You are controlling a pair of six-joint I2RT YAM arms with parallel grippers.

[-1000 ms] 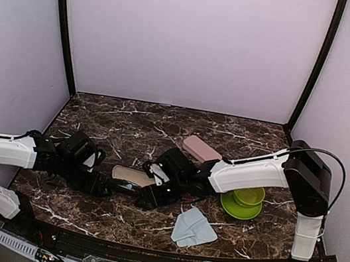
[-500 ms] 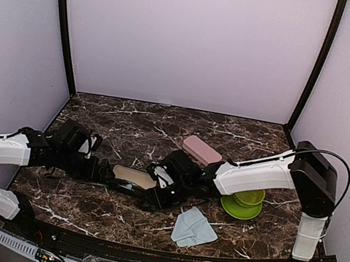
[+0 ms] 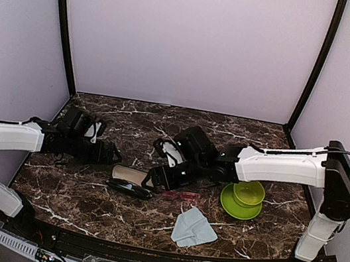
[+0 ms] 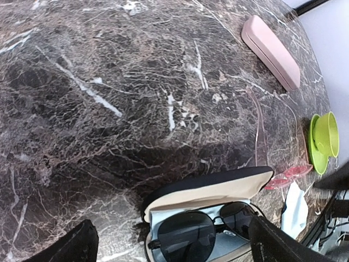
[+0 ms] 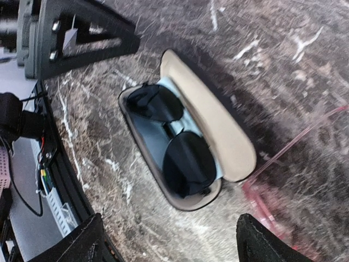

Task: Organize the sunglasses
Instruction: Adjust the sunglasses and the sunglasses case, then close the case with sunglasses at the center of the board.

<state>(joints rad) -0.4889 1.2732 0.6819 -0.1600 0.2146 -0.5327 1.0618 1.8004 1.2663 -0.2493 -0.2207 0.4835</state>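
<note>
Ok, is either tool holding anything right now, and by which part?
Nothing is held. The left tool and right tool both stand open; the black sunglasses lie in the open case, the pink sunglasses on the table.

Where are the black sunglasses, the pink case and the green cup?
black sunglasses [image 4: 188, 230]: left wrist view, dark lens
pink case [image 4: 271, 52]: left wrist view, lid middle
green cup [image 3: 249, 193]: top view, its inside
</note>
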